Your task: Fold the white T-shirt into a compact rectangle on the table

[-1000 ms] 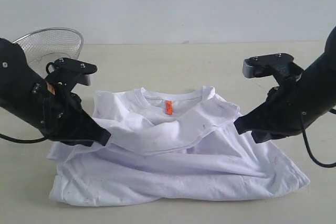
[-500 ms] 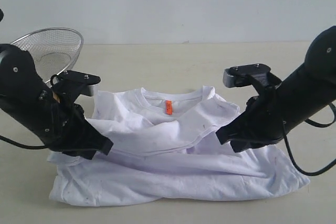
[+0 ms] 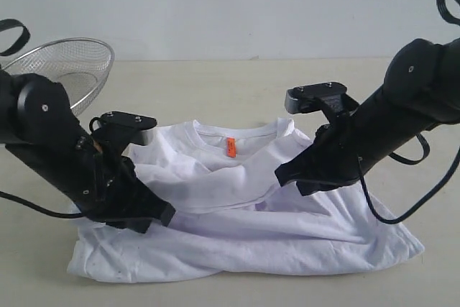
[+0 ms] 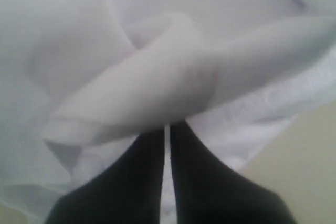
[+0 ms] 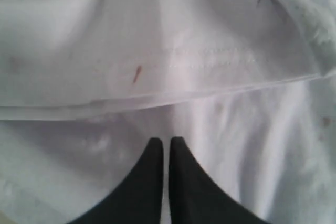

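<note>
Now, white T-shirt (image 3: 244, 239): rumpled across middle of table
Left gripper (image 4: 167, 127): pinching shirt fold
Right gripper (image 5: 165, 140): pressed together over shirt

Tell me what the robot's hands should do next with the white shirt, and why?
Probably the left gripper should carry its pinched fold of the white T-shirt toward the orange neck tag and lay it flat. The shirt is bunched, not a rectangle yet, and the right gripper, shut, sits on the opposite side.

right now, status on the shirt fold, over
Left end effector shut, right end effector shut, both tips at the shirt, grip unclear. Shirt partly folded, rumpled. Basket far left, off the shirt.
</note>
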Controlling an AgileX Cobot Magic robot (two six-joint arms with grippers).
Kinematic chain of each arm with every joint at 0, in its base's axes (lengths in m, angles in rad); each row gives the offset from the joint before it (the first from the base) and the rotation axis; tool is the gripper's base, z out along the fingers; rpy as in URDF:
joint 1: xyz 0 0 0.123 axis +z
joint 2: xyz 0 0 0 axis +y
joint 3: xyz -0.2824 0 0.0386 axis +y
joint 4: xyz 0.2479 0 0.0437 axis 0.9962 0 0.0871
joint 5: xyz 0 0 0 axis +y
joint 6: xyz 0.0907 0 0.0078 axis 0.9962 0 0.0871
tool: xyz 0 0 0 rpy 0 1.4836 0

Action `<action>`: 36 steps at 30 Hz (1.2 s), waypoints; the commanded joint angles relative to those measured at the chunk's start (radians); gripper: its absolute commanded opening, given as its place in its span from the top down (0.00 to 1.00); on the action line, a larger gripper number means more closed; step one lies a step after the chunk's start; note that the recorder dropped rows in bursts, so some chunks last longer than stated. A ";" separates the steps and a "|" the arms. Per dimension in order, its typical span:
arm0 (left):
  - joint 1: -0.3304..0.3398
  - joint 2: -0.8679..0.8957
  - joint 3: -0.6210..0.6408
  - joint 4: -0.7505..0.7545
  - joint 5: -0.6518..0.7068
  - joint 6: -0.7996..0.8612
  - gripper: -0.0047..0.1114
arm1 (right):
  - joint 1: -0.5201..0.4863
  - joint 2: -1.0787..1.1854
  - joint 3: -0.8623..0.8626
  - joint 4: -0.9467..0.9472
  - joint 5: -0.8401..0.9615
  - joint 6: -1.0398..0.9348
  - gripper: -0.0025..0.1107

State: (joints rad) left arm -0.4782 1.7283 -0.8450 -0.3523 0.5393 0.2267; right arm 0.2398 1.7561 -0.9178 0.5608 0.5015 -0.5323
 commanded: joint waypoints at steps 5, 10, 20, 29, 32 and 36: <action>0.061 0.126 -0.177 0.144 -0.173 -0.017 0.92 | 0.022 0.036 -0.011 0.009 0.016 -0.024 0.98; 0.113 0.156 -0.378 0.197 -0.088 -0.017 0.92 | 0.075 0.036 -0.011 0.026 -0.029 -0.024 0.98; 0.148 0.220 -0.436 0.238 -0.031 -0.033 0.92 | 0.075 0.098 -0.011 0.031 -0.080 -0.024 0.98; 0.154 0.220 -0.432 0.231 0.072 -0.056 0.92 | 0.075 0.128 -0.047 0.033 -0.144 -0.024 0.98; 0.154 0.220 -0.432 0.231 0.065 -0.056 0.92 | 0.075 0.130 -0.092 0.033 -0.149 -0.024 0.98; 0.154 0.220 -0.432 0.231 0.051 -0.056 0.92 | 0.073 0.157 -0.165 0.033 -0.208 -0.024 0.98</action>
State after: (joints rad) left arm -0.3253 1.9511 -1.2771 -0.1191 0.6019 0.1843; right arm 0.3130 1.8906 -1.0379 0.5907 0.3414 -0.5496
